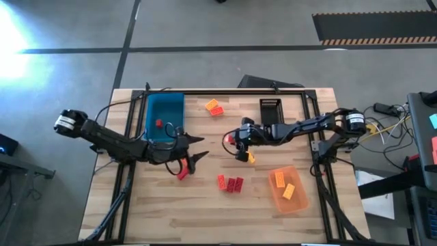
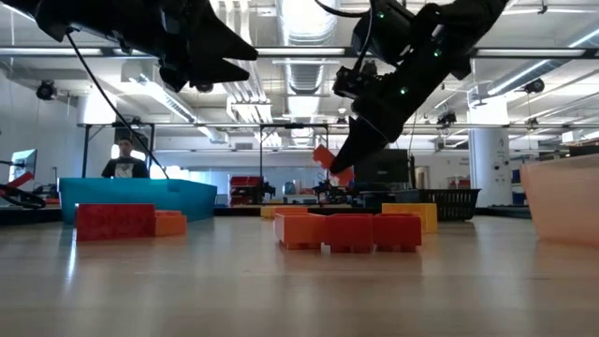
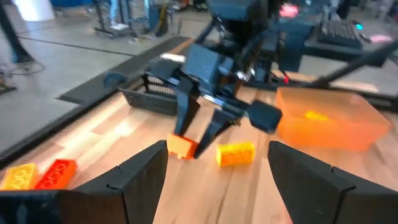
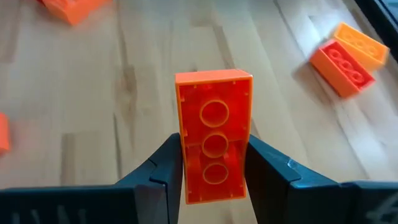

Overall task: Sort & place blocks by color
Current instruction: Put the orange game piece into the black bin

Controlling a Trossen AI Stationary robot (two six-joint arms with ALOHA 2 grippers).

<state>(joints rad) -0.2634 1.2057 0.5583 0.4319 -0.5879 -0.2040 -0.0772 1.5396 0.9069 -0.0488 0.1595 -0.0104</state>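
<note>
My right gripper (image 1: 233, 142) is over the table's middle, shut on a red-orange block (image 4: 214, 146). A yellow block (image 1: 250, 157) lies on the wood just beside it. My left gripper (image 1: 203, 149) is open and holds nothing, right of the blue tray (image 1: 166, 109). A red block (image 1: 158, 124) lies in that tray. Another red block (image 1: 182, 172) lies on the table near the left fingers. Red blocks (image 1: 231, 183) sit at centre front. An orange and yellow pair (image 1: 215, 107) sits at the back. The translucent orange tray (image 1: 295, 203) holds yellow blocks. My right gripper pinches the block's two long sides (image 4: 184, 168) between its two fingers, at one end, with the rest sticking out past the fingertips. The fingers slant downward from the table's right side and lie along the block. The block (image 2: 325, 157) hangs clear of the table, its hollow underside toward the wrist camera.
A black tray (image 1: 270, 109) stands at the back, right of centre. A person (image 2: 123, 159) shows in the room beyond the table. Bare wood lies along the near edge at left and between the blue tray and the back pair.
</note>
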